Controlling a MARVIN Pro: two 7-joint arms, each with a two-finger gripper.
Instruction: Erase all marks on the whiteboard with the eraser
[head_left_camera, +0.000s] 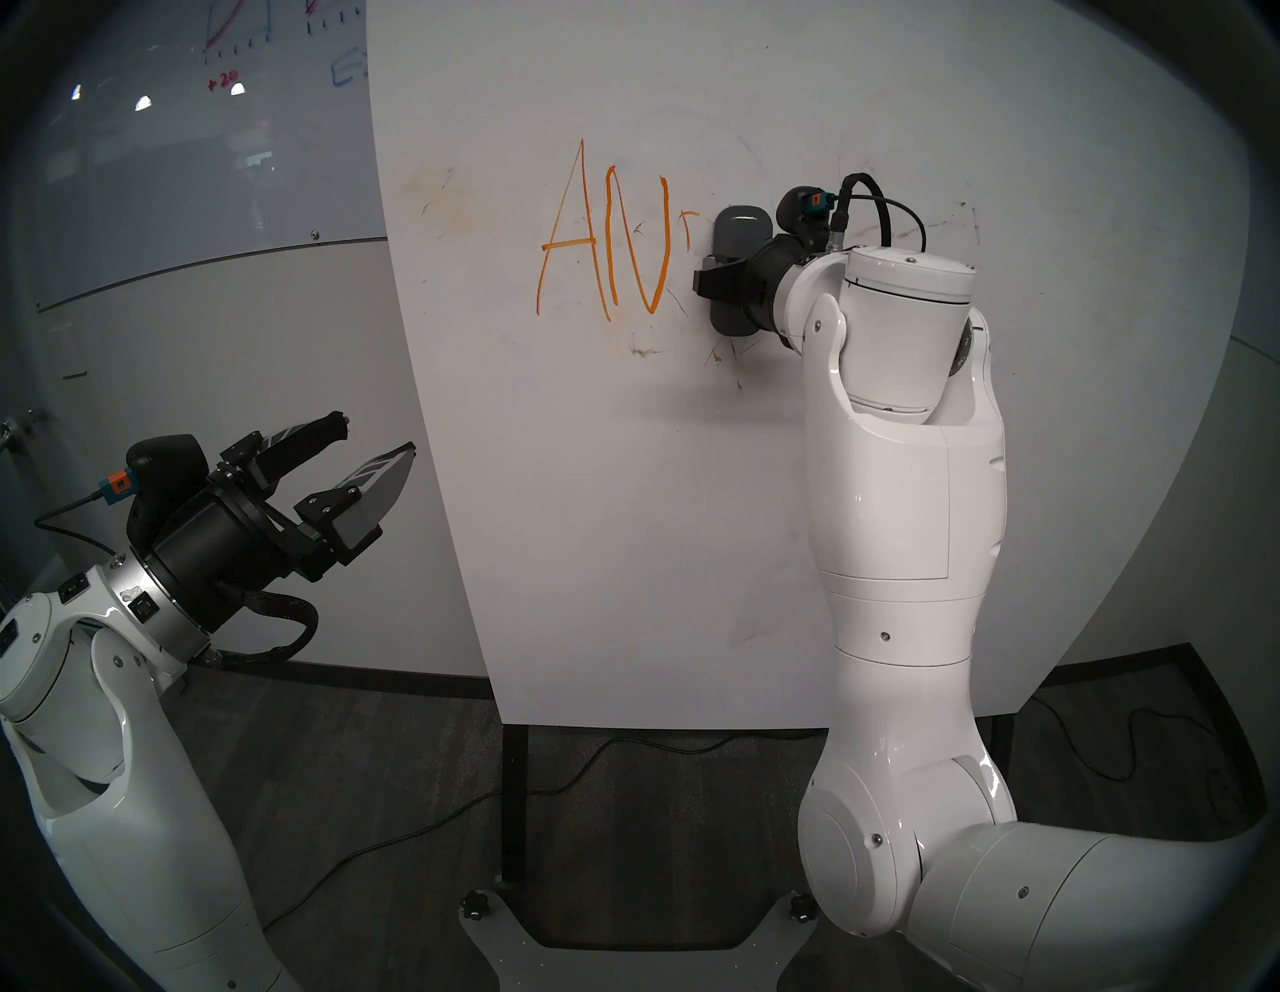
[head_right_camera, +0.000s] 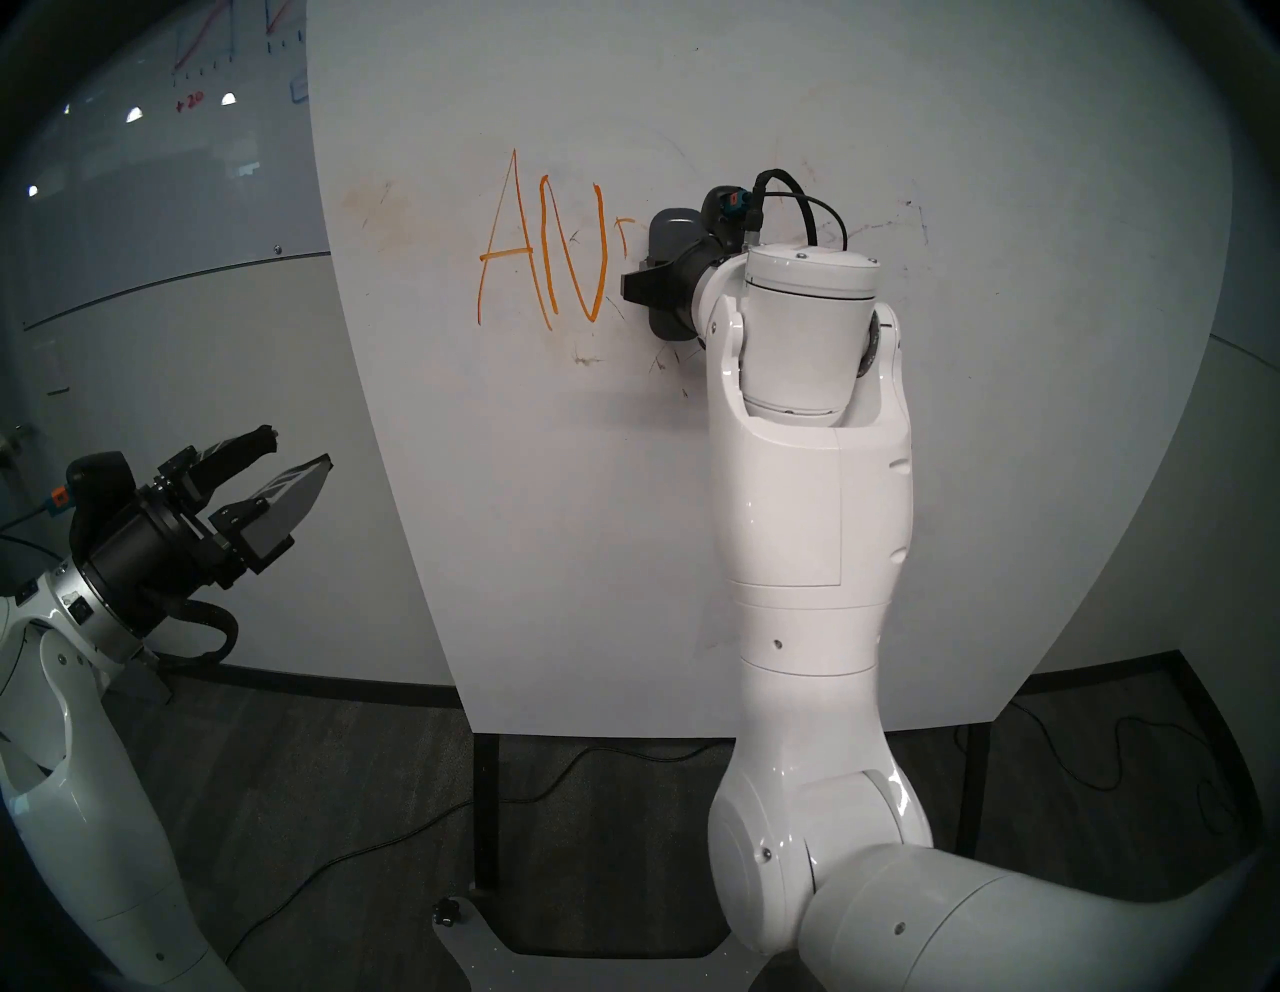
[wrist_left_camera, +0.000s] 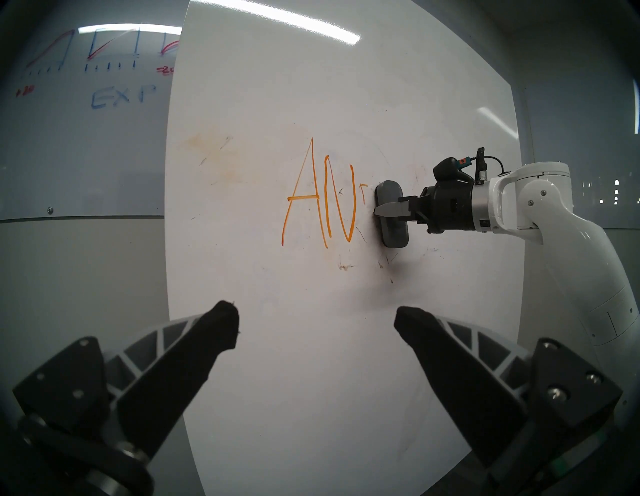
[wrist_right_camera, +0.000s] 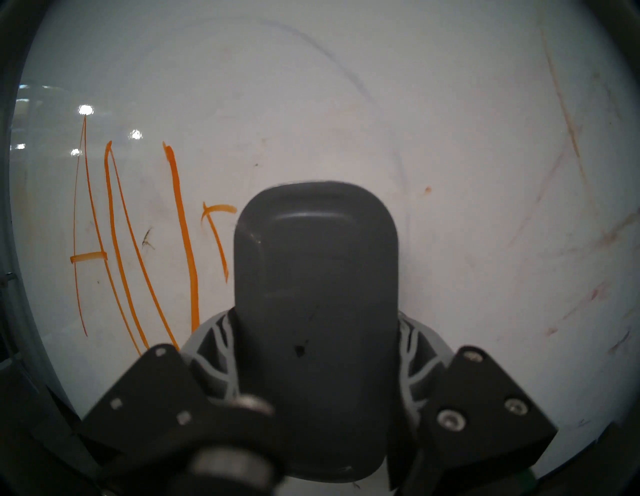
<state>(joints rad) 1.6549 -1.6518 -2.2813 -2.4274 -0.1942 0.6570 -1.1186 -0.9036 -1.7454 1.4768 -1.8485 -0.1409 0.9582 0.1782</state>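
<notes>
The whiteboard (head_left_camera: 623, 519) stands upright in front of me. On it are orange marks (head_left_camera: 602, 242): an A, an N and a short corner stroke (wrist_right_camera: 214, 221) of a further letter. The dark grey eraser (head_left_camera: 744, 232) stands on end, flat against the board just right of that stroke. My right gripper (head_left_camera: 713, 284) is shut on the eraser (wrist_right_camera: 315, 277) across its middle. The board right of the eraser shows only faint smudges. My left gripper (head_left_camera: 374, 443) hangs open and empty at the board's lower left edge, apart from it; its fingertips (wrist_left_camera: 225, 322) are spread wide.
A glass wall board (head_left_camera: 208, 104) with red and blue graph scribbles is behind at upper left. The board's black legs (head_left_camera: 514, 796) stand on dark carpet, with cables (head_left_camera: 623, 748) trailing on the floor. My white right forearm (head_left_camera: 900, 519) covers part of the board.
</notes>
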